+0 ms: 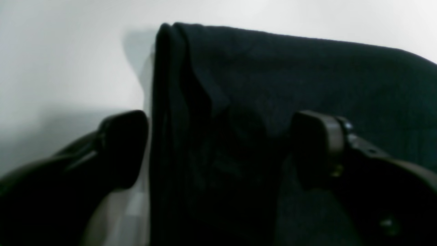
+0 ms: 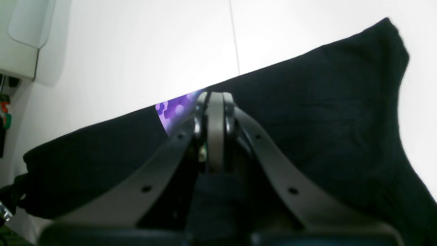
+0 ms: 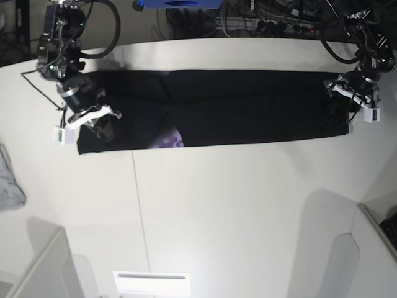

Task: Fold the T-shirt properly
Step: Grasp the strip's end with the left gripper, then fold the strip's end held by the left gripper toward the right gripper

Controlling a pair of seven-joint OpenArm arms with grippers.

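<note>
The black T-shirt (image 3: 236, 105) lies as a long flat band across the far part of the white table, with a bit of purple print (image 3: 169, 139) showing at its near edge. My right gripper (image 3: 102, 124) is at the band's left end. In the right wrist view its fingers (image 2: 215, 112) are shut and empty above the shirt, next to the purple print (image 2: 174, 108). My left gripper (image 3: 346, 93) is at the band's right end. In the left wrist view it (image 1: 220, 147) is open, with a fold of the black shirt (image 1: 211, 102) between its fingers.
A small grey cloth (image 3: 8, 180) lies at the table's left edge. White bins stand at the near left (image 3: 37, 267) and near right (image 3: 372, 248). Cables and a blue object (image 3: 180, 3) sit behind the table. A white container (image 2: 27, 24) shows in the right wrist view.
</note>
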